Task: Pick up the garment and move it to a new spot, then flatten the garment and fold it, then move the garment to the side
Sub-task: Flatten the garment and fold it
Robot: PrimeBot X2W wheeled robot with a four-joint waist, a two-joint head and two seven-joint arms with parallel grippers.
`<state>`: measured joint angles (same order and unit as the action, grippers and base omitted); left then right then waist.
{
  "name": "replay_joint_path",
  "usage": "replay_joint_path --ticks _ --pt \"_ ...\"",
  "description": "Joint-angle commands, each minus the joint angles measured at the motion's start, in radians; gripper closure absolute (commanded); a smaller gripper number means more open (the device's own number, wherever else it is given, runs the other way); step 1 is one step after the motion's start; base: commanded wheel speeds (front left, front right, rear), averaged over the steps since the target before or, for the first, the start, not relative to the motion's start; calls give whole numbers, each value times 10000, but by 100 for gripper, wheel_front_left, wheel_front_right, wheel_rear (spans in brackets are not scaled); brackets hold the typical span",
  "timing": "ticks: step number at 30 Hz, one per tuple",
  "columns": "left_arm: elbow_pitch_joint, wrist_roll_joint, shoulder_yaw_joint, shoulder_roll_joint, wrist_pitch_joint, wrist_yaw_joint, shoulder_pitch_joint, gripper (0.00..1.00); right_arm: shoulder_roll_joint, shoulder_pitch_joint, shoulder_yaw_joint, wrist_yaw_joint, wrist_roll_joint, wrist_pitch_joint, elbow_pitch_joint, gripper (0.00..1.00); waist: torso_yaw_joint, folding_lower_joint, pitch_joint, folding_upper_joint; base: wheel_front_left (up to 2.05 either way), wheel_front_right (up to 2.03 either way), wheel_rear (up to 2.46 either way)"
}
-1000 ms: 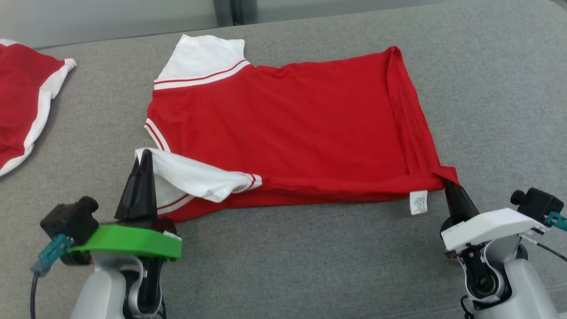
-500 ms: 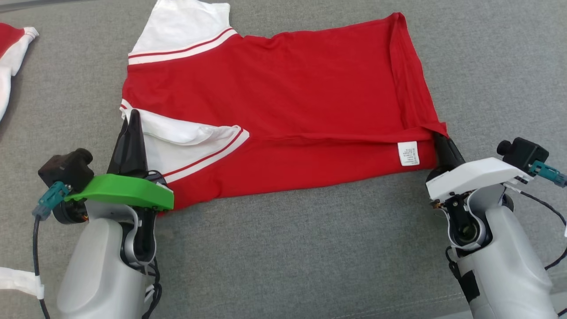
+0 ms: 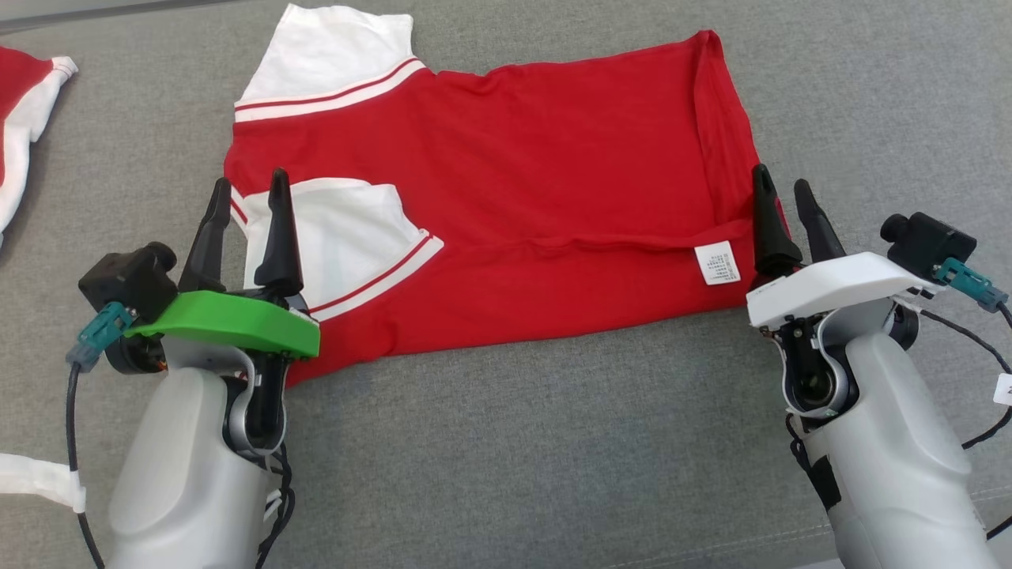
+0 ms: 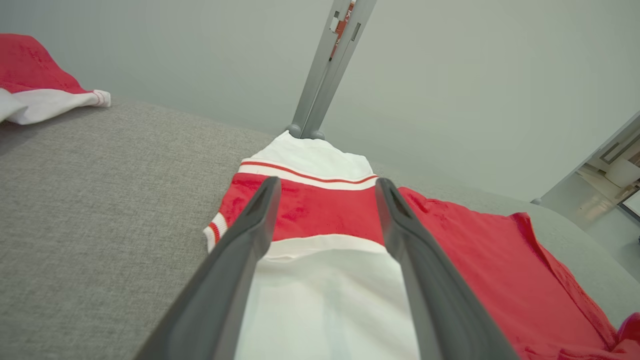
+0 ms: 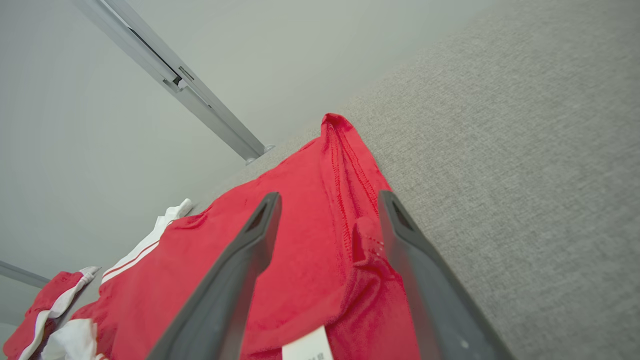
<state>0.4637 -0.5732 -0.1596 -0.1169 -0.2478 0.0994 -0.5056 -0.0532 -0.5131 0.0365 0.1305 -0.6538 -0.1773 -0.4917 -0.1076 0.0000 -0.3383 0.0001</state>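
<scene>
The garment (image 3: 514, 158), a red shirt with white sleeves, lies flat on the grey cushion (image 3: 553, 442) with its near edge folded over onto itself. My left gripper (image 3: 247, 182) stands open over the folded white sleeve (image 3: 340, 229), one finger on each side of the sleeve's left edge. In the left wrist view the sleeve (image 4: 325, 295) lies loose between the spread fingers of the left gripper (image 4: 327, 182). My right gripper (image 3: 781, 178) is open at the shirt's right hem corner. The right wrist view shows the red hem (image 5: 310, 235) lying free between the fingers of the right gripper (image 5: 330, 196).
A second red and white garment (image 3: 24, 103) lies at the far left of the cushion. A strip of white cloth (image 3: 32, 482) shows at the lower left edge. A pale wall with a metal post (image 4: 325, 65) rises behind the cushion.
Both grippers have gone from shut to open, letting go of the sleeve and the hem corner, which now lie flat. The head camera has shifted slightly.
</scene>
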Motion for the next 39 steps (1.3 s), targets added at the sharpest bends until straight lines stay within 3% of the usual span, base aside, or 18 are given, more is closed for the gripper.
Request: replay_joint_path --ticks 1,5,11,17,30,33,35,36,37,38,39 --pt "-188 -126 3 -145 -68 67 260 0 -115 -8 -39 4 276 -175 90 0 74 0 140 -1 0 0 0" --pt "-898 -283 68 -325 38 112 852 0 -270 299 -220 4 1150 -483 321 0 209 0 409 -1 0 0 0" --pt "-2278 -524 258 -679 758 -402 2427 0 -228 1097 -681 3 2527 -660 916 0 407 0 858 -1 0 0 0" --pt "-3258 -863 142 -832 1905 -846 3916 0 -86 2012 -738 3 3122 -431 1441 0 465 0 1234 -1 0 0 0" --pt "-2385 -1612 233 -592 3402 -1675 4137 0 20 2482 -564 3 3285 -51 1923 0 -96 0 1079 -1 0 0 0" --pt "-2106 -1892 407 -494 3318 -1583 3996 0 21 2499 -600 4 3207 -85 1939 0 -231 0 946 -1 0 0 0" --pt "-2024 -2057 518 -464 3221 -1505 3909 49 23 2550 -641 4 3192 -111 1912 0 -279 0 882 -1 0 0 0" --pt "-1989 -2082 535 -455 3188 -1480 3882 56 24 2564 -660 3 3192 -115 1892 0 -292 0 861 -1 0 0 0" --pt "-1956 -2104 529 -443 3173 -1433 3851 71 24 2565 -674 3 3191 -121 1861 0 -303 0 837 -1 0 0 0" --pt "-1940 -2124 482 -443 3200 -1354 3814 100 23 2559 -689 3 3176 -106 1822 0 -308 0 819 -1 0 0 0" --pt "-1936 -2105 444 -445 3227 -1315 3801 100 23 2558 -697 3 3166 -53 1765 0 -305 0 810 -1 0 0 0"
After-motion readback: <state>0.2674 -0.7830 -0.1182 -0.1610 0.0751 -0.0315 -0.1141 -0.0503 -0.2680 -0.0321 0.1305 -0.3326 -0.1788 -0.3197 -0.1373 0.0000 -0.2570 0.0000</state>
